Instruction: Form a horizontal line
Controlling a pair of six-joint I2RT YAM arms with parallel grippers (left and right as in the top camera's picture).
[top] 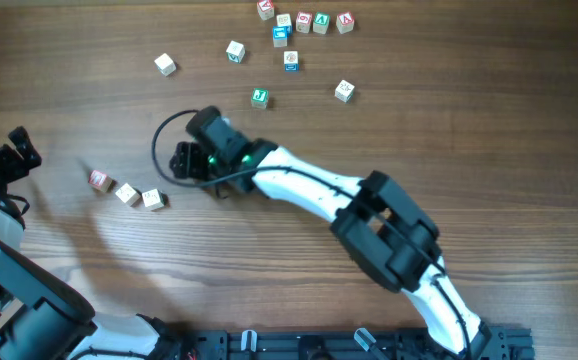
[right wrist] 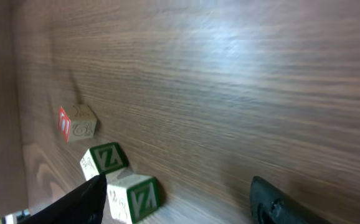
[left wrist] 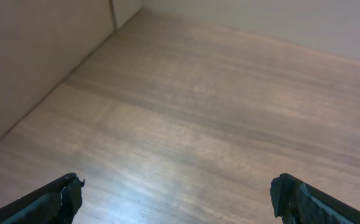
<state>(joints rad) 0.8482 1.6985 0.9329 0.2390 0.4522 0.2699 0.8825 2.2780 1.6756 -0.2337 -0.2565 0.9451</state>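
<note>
Three small wooden cubes form a short, slightly slanted row (top: 127, 192) at the left of the table. The leftmost cube (top: 99, 180) has a red face and sits a little apart from the other two (top: 152, 199). In the right wrist view the red-marked cube (right wrist: 77, 123) is farthest, and two green-lettered cubes (right wrist: 105, 158) (right wrist: 135, 196) lie nearer. My right gripper (top: 176, 162) (right wrist: 177, 205) is open just right of the row, its left finger beside the nearest cube, holding nothing. My left gripper (top: 24, 148) (left wrist: 177, 199) is open at the far left edge over bare wood.
Loose cubes lie scattered at the back: a cluster (top: 304, 22) near the top edge, and single ones (top: 165, 65), (top: 235, 51), (top: 259, 97), (top: 344, 91). The right arm (top: 369, 215) stretches across the middle of the table. A wall (left wrist: 37, 56) borders the left side.
</note>
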